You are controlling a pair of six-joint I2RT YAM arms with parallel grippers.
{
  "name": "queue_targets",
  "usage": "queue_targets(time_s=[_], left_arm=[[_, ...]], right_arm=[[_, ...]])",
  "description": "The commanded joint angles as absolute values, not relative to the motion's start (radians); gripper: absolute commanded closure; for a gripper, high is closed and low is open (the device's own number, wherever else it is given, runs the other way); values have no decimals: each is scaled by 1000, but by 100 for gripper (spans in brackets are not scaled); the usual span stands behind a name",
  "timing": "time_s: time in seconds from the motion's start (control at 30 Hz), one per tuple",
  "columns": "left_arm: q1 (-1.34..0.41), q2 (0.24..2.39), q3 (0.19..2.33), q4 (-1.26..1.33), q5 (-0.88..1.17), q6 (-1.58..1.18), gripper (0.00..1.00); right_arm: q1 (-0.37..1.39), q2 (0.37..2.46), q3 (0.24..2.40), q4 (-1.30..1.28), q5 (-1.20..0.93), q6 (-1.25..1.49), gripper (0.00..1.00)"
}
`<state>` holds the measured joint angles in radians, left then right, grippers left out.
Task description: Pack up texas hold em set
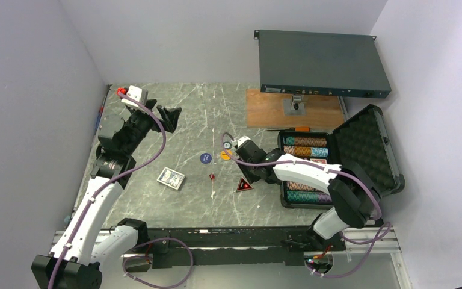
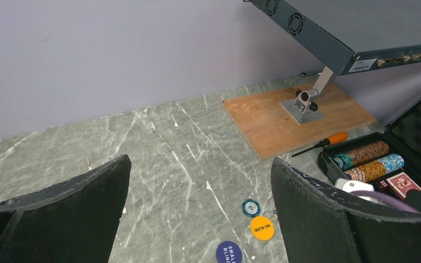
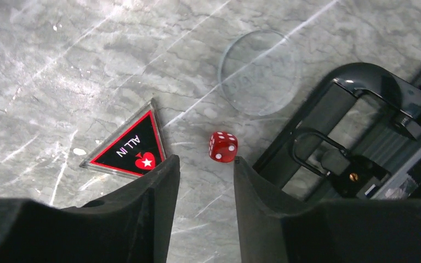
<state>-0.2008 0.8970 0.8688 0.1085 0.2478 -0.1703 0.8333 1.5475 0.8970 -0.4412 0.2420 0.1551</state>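
The black foam-lined case (image 1: 361, 144) lies open at the right with rows of striped chips (image 1: 304, 144) in it. On the table lie a card deck (image 1: 171, 177), a blue button (image 1: 205, 158), a yellow button (image 1: 225, 155), a teal chip (image 1: 225, 144), a red die (image 1: 212, 176) and the red triangle (image 1: 244, 185). My right gripper (image 3: 205, 161) is open and low over the table. Just beyond its tips lies another red die (image 3: 223, 147), between the triangle (image 3: 129, 148) and the case handle (image 3: 362, 104). My left gripper (image 1: 168, 117) is open, empty and raised at the back left.
A dark rack-mount box (image 1: 322, 63) stands on a mount over a wooden board (image 1: 292, 111) at the back. An orange-handled screwdriver (image 2: 323, 143) lies between board and case. A clear round disc (image 3: 259, 71) lies by the case handle. Walls close in on the left, back and right.
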Motion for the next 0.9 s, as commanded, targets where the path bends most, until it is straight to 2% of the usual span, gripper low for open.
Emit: queue_targets(time_s=[0.0, 0.07, 0.13, 0.33, 0.73, 0.87], left_arm=[[-206, 892, 899, 150, 272, -182, 1], [-206, 892, 897, 151, 272, -184, 1], [-206, 894, 897, 151, 274, -184, 1], [-206, 895, 898, 150, 274, -181, 1], [-206, 900, 899, 152, 279, -182, 1], [-206, 901, 899, 151, 279, -182, 1]], right_arm=[[823, 1483, 904, -476, 272, 295, 53], [821, 1490, 904, -465, 265, 288, 46], [808, 1510, 909, -472, 283, 274, 45], [709, 1520, 898, -452, 183, 256, 47], [700, 1551, 888, -407, 90, 245, 50], [699, 1567, 889, -422, 115, 248, 58]])
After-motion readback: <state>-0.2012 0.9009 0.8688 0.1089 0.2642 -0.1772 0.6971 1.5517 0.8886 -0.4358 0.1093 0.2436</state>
